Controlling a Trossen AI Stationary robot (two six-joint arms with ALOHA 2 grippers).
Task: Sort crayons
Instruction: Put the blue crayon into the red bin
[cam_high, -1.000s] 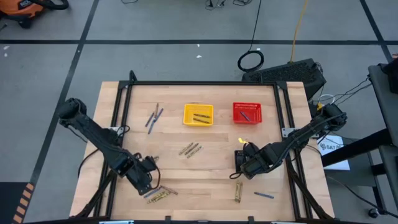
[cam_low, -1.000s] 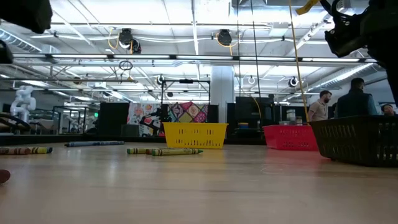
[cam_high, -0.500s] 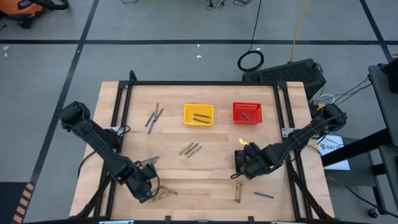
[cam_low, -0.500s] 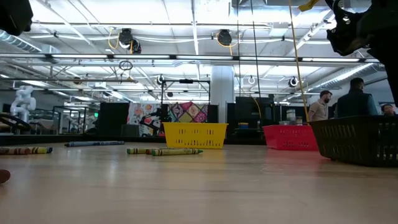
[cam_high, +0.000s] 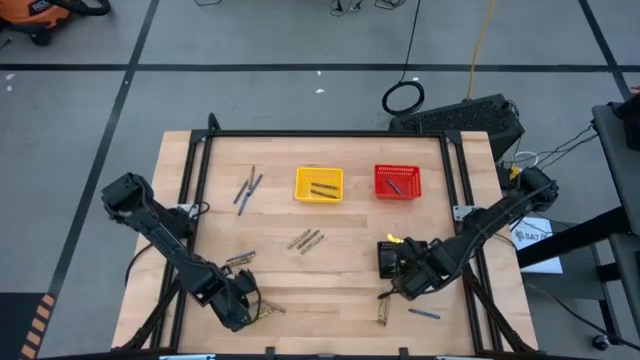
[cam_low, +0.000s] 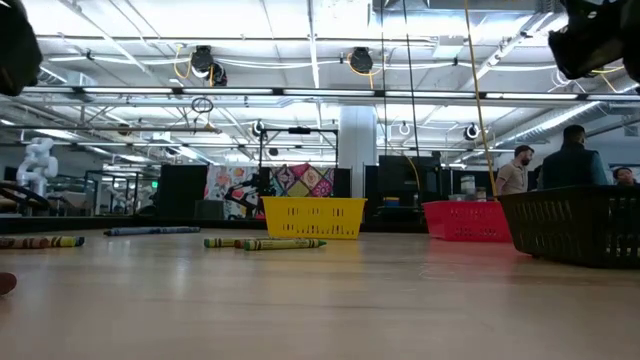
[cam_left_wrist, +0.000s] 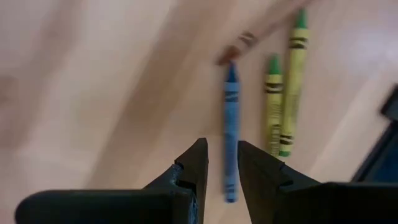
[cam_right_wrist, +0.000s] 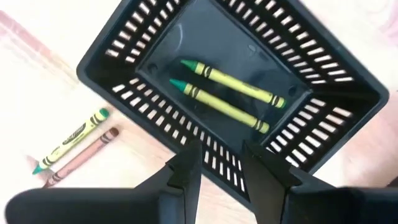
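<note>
At the near edge of the table the left end effector hangs low over a small cluster of crayons; its fingers stand parted, released, with a blue crayon lying on the wood between them and not gripped. Just beside it lie two yellow-green crayons, side by side, and a brown one shows blurred past the blue one's tip.

Over on the near right, the right end effector hovers above the black basket, also released and holding nothing. Two yellow-green crayons lie in that basket's bottom, roughly parallel. On the table beside the basket lie another yellow-green crayon and a brown crayon, touching or nearly so. Near these, close to the front edge, a blue crayon lies alone.

Toward the middle of the table, a few more crayons rest loose, and another short group sits to their left.

At the far side stand the yellow basket and, to its right, the red basket, each with crayons inside. Left of the yellow one, a few blue-purple crayons lie on the wood.

People stand in the room beyond.
</note>
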